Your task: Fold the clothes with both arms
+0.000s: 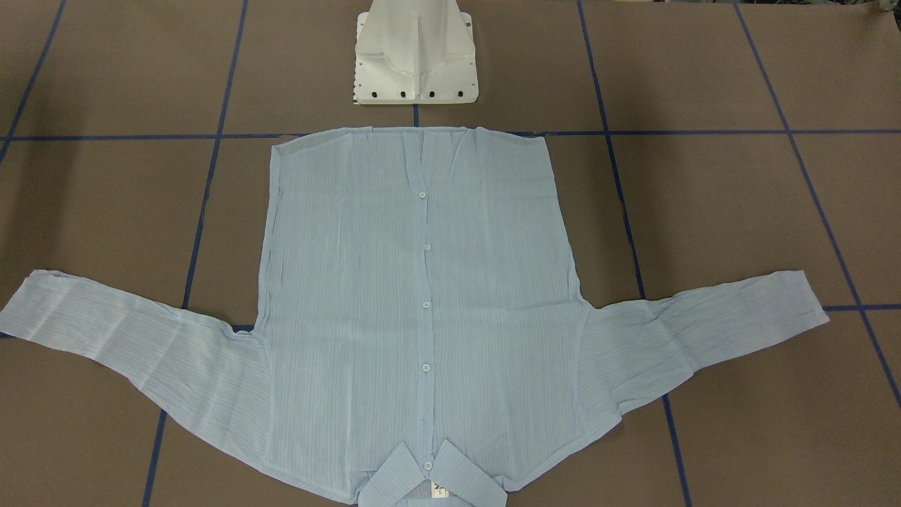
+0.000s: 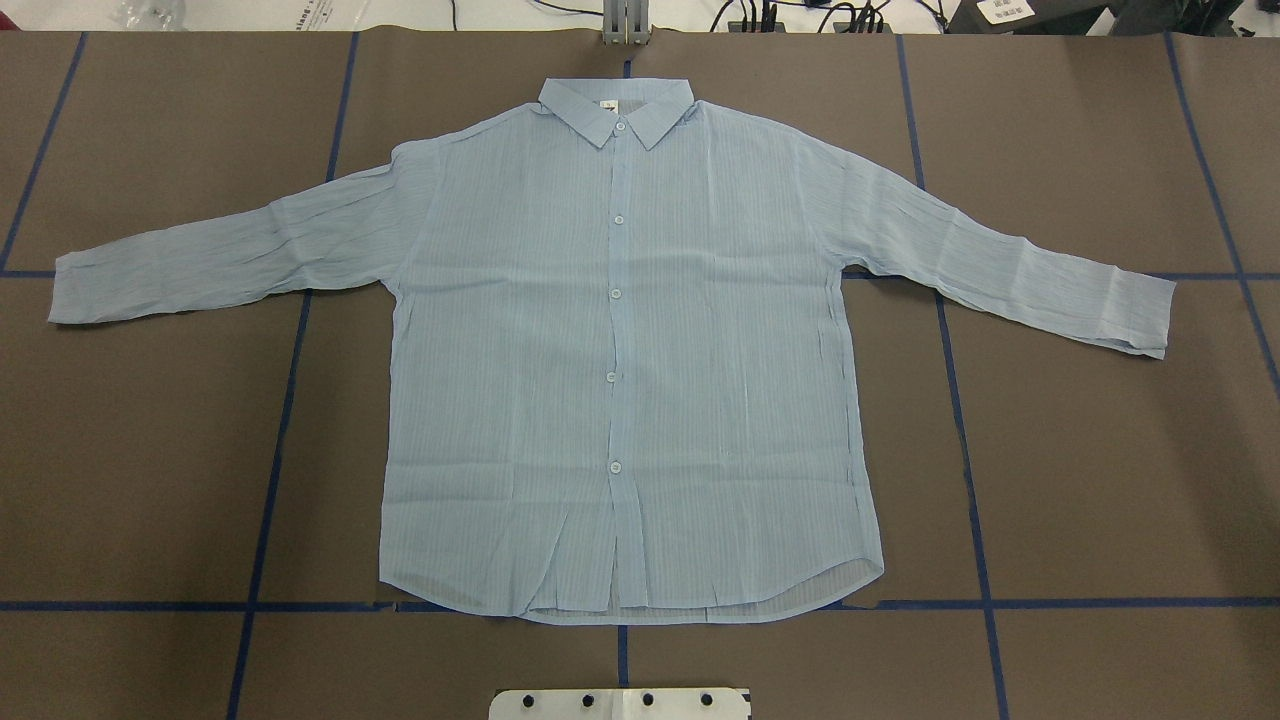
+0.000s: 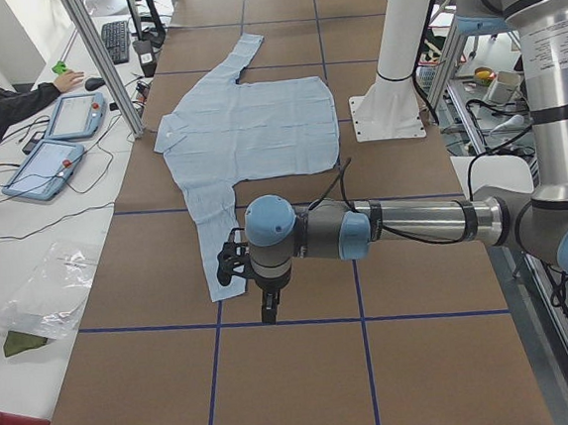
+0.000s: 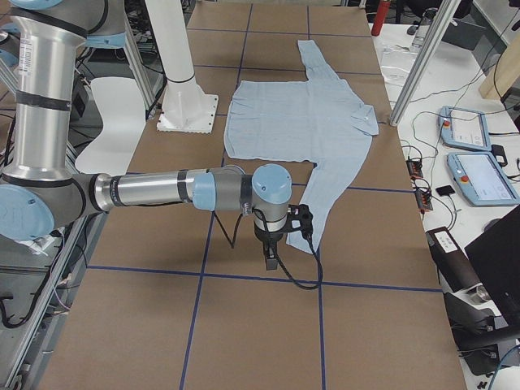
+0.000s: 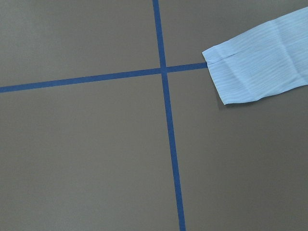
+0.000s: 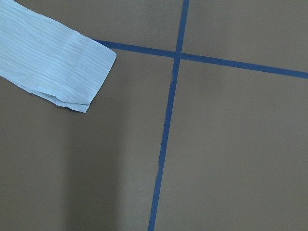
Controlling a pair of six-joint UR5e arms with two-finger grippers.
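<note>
The light-blue striped shirt lies flat and buttoned, front up, on the brown table, collar away from the robot's base and both sleeves spread out sideways. My left gripper hangs over the table just beyond the left sleeve's cuff. My right gripper hangs just past the other cuff. Both grippers show only in the side views, so I cannot tell whether they are open or shut. Neither touches the cloth.
The white pedestal base stands at the table's edge near the shirt's hem. Blue tape lines cross the brown cover. A side desk holds tablets, a plastic bag and a person's arm.
</note>
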